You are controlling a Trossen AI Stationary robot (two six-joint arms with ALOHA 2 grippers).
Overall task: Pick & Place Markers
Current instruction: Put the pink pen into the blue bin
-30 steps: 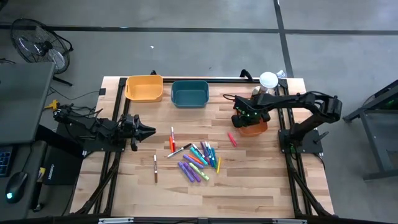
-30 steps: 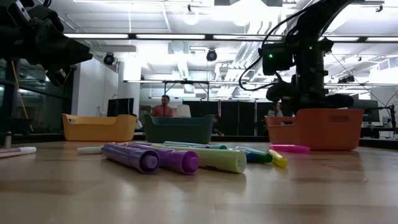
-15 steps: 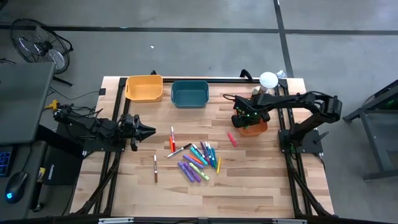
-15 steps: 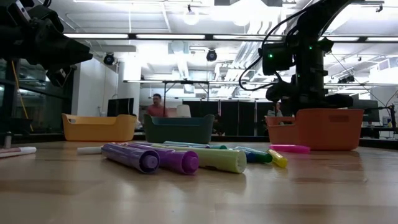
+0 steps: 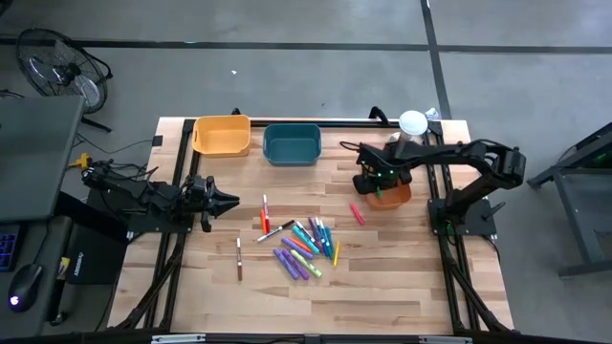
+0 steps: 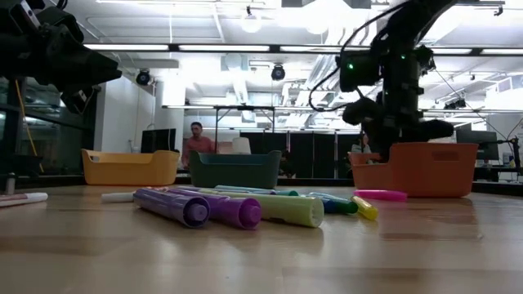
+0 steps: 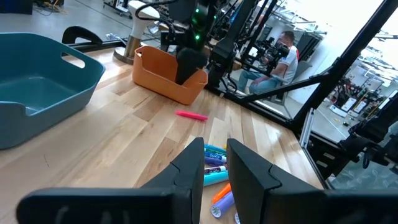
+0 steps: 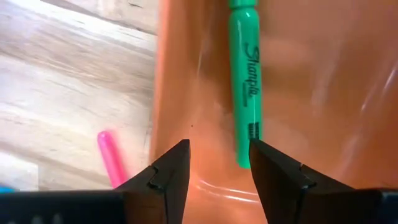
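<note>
Right gripper (image 5: 373,187): hangs over the left rim of the orange bin (image 5: 392,197) at the right side of the table (image 5: 402,287); the 2 fingers (image 8: 166,171) stand spread with a clear gap, and nothing sits between them.
Green marker (image 8: 245,81): lies loose on the floor of the orange bin, just beyond the right gripper's fingertips and apart from them.
Pink marker (image 5: 357,213): lies alone on the wood, just near-left of the orange bin; it also shows outside the bin wall in the right wrist view.
Left gripper (image 5: 228,201): hovers above the left part of the table, pointing toward the marker pile (image 5: 306,247); its 2 fingers (image 7: 189,171) stand a narrow gap apart, holding nothing.
Marker pile: purple, blue, teal, green, orange and yellow markers lie scattered at the table's middle, between the 2 arms.
Orange-red marker (image 5: 265,212): lies at the left edge of the pile, nearest the left gripper.
Brown marker (image 5: 239,258): lies by itself, near-left of the pile.
Yellow bin (image 5: 222,135): stands at the far edge, left of centre.
Teal bin (image 5: 292,143): stands just right of the yellow bin, at the far edge.
Background: 1 person (image 6: 194,139) shows beyond the table in the low view.
</note>
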